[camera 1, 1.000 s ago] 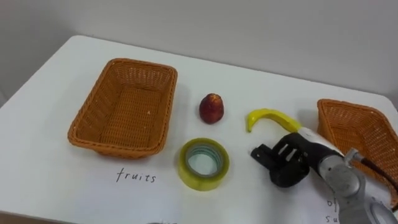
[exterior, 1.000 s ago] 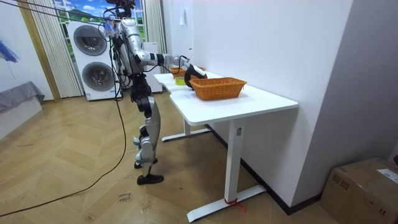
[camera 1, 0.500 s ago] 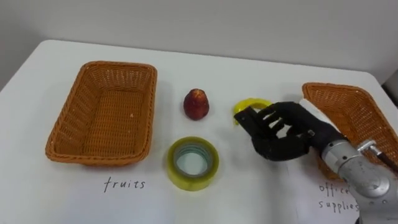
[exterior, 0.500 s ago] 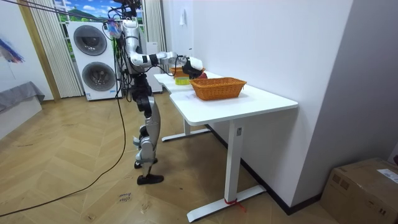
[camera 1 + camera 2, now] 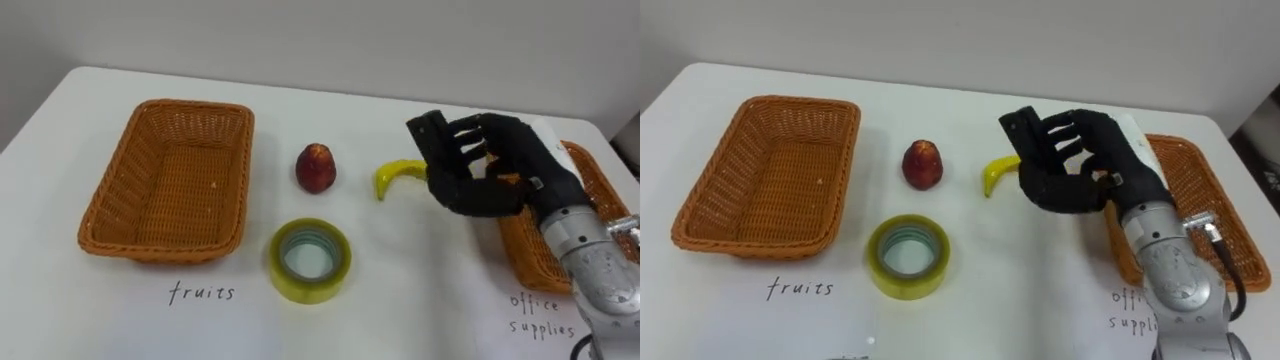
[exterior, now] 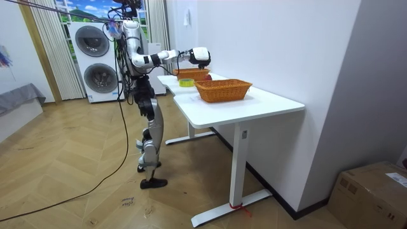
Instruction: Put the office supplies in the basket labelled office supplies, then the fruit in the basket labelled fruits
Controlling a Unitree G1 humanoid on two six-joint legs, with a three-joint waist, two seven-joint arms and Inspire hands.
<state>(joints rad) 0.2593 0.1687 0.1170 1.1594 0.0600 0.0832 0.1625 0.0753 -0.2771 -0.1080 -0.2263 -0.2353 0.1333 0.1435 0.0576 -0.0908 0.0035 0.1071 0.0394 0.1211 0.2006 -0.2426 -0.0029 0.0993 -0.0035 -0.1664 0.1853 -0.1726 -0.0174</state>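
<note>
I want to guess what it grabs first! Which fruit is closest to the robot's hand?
The yellow banana: it lies right by the right hand, while the red fruit sits farther left.

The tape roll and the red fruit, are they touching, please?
Apart: the left eye view shows bare white table between the tape roll and the red fruit.

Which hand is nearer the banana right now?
Right. The right hand, fingers closed around a black object, hovers just right of the banana, fingertips over its right end. The left hand is nowhere close to it.
</note>
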